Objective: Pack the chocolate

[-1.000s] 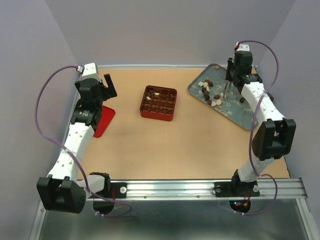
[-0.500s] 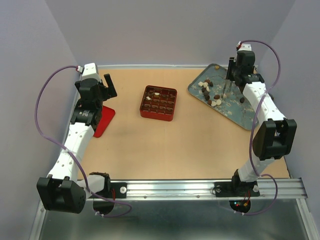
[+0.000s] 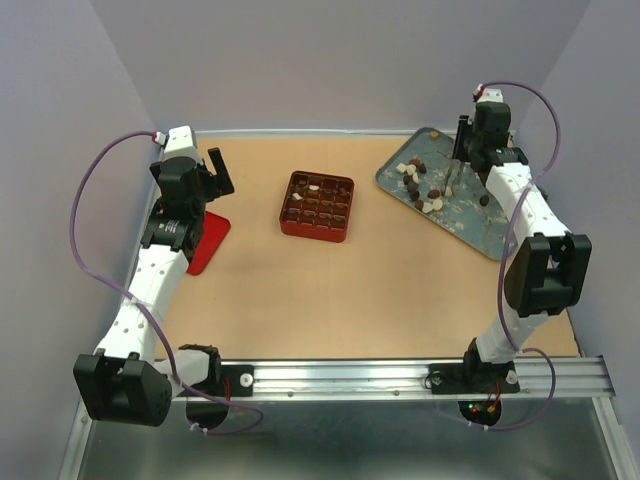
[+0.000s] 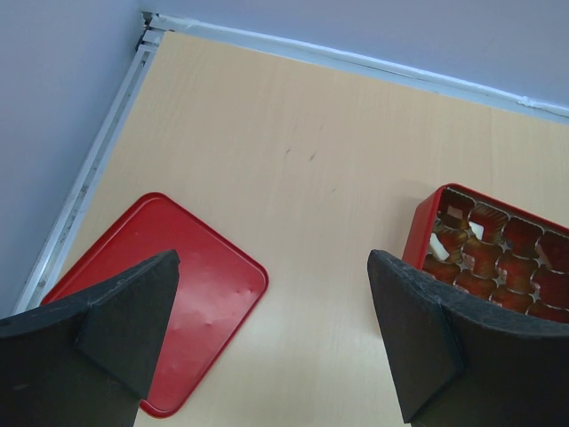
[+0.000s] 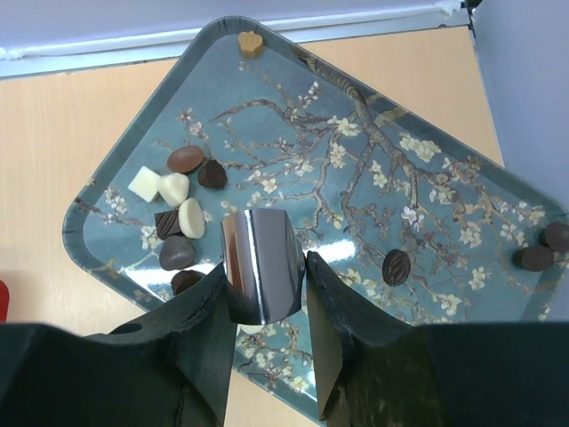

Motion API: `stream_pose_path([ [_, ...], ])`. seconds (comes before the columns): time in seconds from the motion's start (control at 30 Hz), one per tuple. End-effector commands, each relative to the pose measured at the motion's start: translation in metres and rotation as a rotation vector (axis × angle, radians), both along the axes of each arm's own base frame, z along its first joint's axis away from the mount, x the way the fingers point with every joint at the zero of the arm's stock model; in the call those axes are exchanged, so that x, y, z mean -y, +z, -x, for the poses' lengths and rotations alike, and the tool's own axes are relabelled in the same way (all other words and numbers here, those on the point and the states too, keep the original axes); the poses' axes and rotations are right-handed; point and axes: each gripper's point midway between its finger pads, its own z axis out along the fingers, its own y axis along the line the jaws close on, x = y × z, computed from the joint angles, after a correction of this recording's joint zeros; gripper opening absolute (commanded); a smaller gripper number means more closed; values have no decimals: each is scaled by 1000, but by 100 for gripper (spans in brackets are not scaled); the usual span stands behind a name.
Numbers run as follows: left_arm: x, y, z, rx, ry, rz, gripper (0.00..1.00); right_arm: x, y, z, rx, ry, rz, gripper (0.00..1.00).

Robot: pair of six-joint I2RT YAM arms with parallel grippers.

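Note:
The chocolate (image 3: 415,180) lies as several small dark, brown and cream pieces on a blue flowered tray (image 3: 470,215) at the back right. In the right wrist view the main cluster of chocolate (image 5: 182,218) lies left of my right gripper (image 5: 264,276), which is shut on shiny metal tongs (image 5: 260,262) held above the tray (image 5: 418,178). A lone dark piece (image 5: 396,266) lies just right of the fingers. The red gridded box (image 3: 318,232) at mid-table holds a few pieces. My left gripper (image 4: 271,267) hangs open over bare table, left of the box (image 4: 425,227).
A flat red lid (image 3: 210,240) lies at the left edge, partly under my left arm, and shows below the left finger (image 4: 160,267). A tan heart-shaped piece (image 5: 252,43) sits at the tray's far corner, two dark ones (image 5: 544,249) at its right edge. Walls close the table's back and sides.
My right wrist with the tongs has hardly moved over the tray. The left arm has not moved.

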Motion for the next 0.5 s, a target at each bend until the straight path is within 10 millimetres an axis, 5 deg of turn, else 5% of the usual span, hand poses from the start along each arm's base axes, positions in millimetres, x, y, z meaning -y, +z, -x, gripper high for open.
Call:
stream_pose_path([
  [0.0, -4, 14, -3, 47, 11, -3, 99, 1, 28, -17, 107, 8, -10, 40],
  [0.3, -4, 13, -3, 43, 15, -7, 99, 2, 10, -14, 70, 8, -9, 38],
  [0.47, -5, 13, -3, 43, 15, -7, 99, 6, 10, -11, 66, -3, 14, 28],
])
